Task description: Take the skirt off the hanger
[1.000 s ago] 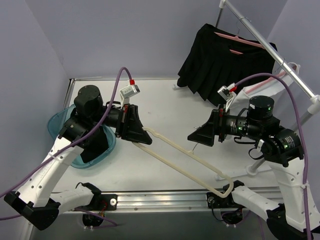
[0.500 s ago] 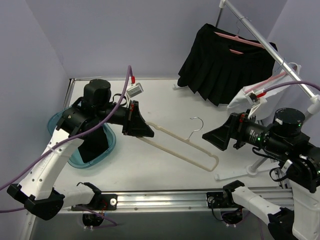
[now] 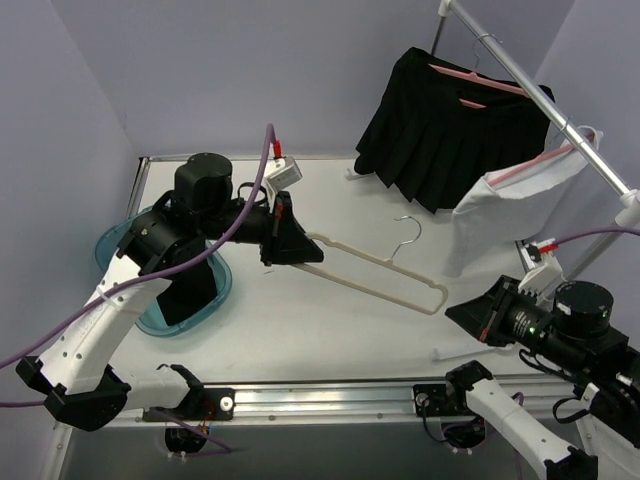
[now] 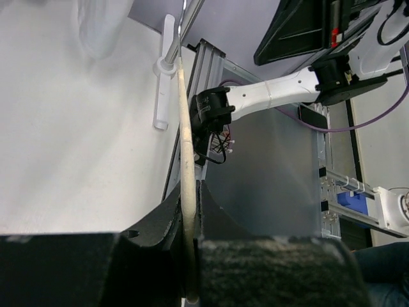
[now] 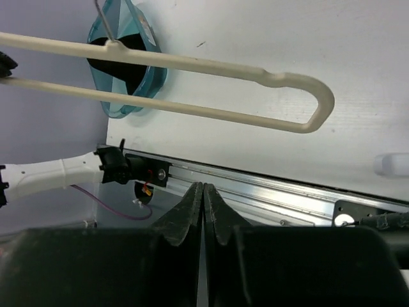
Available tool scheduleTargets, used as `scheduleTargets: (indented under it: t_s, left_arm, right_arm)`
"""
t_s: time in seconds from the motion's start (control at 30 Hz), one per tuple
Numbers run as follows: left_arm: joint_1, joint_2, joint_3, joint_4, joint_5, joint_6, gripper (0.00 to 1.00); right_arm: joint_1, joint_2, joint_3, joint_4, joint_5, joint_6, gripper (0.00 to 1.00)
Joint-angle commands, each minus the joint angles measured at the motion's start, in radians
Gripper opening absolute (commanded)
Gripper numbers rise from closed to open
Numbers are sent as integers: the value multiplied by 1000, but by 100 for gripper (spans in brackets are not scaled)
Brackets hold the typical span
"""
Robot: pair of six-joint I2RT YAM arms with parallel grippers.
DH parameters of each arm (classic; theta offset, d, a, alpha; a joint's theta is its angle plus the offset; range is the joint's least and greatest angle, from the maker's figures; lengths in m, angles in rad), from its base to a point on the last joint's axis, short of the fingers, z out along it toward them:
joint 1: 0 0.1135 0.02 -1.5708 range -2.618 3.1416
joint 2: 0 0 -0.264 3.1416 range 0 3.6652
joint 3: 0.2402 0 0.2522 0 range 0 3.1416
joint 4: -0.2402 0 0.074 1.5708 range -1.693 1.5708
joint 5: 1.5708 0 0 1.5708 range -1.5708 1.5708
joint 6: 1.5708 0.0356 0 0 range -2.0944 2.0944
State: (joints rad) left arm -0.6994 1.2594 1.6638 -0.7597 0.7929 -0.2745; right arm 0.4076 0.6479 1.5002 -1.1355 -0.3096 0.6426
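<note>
At the far left, a blue plastic bin [image 3: 148, 320] is sitting on the white table [image 3: 330, 340]. A black garment [image 3: 192, 292], which looks to be the skirt, is lying inside the bin. It is well apart from the hanger.

Just right of the bin, the left arm is reaching across the table. The left gripper [image 3: 305, 250] is pinching one end of a cream plastic hanger [image 3: 390, 267]. In the left wrist view the thin cream bar is running straight out from between the two pressed fingers.

The hanger is stretching to the right and slightly toward the front, over the middle of the table. Its metal hook is pointing up and toward the back. Its far end is in the air, clear of the table.

Further right, near the front right corner, the right gripper [image 3: 455, 313] is hovering with its fingers pressed together on nothing. It is pointing toward the rounded end of the hanger and staying apart from it.

At the back right, a metal clothes rail [image 3: 540, 85] is slanting across the corner. A black pleated skirt [image 3: 440, 140] and a white garment [image 3: 500, 210] are hanging from it on pink hangers.
</note>
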Motion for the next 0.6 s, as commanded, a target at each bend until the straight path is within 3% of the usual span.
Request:
scheduleTargets:
  t_s: [0.0, 0.3, 0.57]
  left_arm:
    - [-69, 29, 102, 27, -64, 35, 2]
    - [-245, 164, 256, 105, -366, 61, 2]
    - [-380, 446, 627, -18, -573, 217, 2]
  right_arm:
    - [8, -60, -43, 16, 58, 156, 0]
    - [11, -68, -52, -41, 84, 189, 0]
    - [16, -56, 14, -40, 86, 219, 0]
